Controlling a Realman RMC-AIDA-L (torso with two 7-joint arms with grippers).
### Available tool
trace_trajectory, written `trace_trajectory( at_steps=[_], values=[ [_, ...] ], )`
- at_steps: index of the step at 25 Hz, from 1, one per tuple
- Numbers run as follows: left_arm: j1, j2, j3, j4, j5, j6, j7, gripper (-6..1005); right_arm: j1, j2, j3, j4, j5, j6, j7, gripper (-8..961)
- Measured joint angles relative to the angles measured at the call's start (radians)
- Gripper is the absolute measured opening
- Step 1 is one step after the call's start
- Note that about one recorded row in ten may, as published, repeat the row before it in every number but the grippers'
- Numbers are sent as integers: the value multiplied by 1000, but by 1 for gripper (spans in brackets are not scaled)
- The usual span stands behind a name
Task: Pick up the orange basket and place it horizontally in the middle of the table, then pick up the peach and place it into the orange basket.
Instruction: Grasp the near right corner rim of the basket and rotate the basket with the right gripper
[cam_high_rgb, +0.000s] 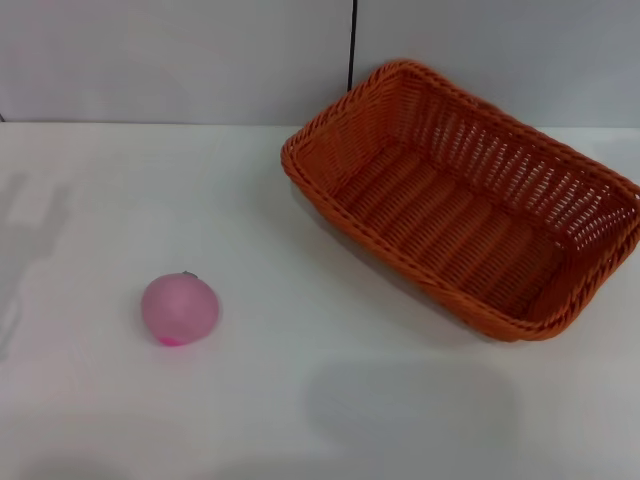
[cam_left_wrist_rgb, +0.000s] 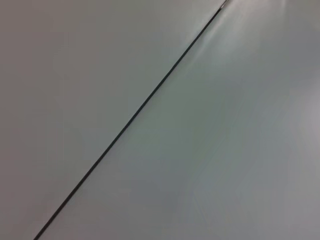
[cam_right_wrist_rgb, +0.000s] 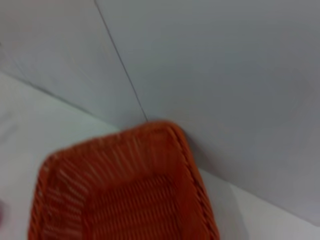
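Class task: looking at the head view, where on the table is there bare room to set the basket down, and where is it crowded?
Bare: the middle of the table, between the peach and the basket, plus the far left strip behind the peach. Crowded: the far right, filled by the slanted basket. No gripper shows.

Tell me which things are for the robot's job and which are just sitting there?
For the job:
- the orange basket, at an angle on the far right of the table
- the peach, on the table to the left

Just lying about:
- nothing else on the table; behind it only the wall
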Motion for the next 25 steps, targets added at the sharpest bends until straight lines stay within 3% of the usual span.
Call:
trace_trajectory(
  at_steps=[8,25],
  values=[
    [-4,-2,5,2,0,13,-2,777,-7,18,-154,100,-43,140,-1,553],
    [-1,-2,14,3,0,24,-10,769,-6,34,-202,256,-57,256,-41,548]
  ],
)
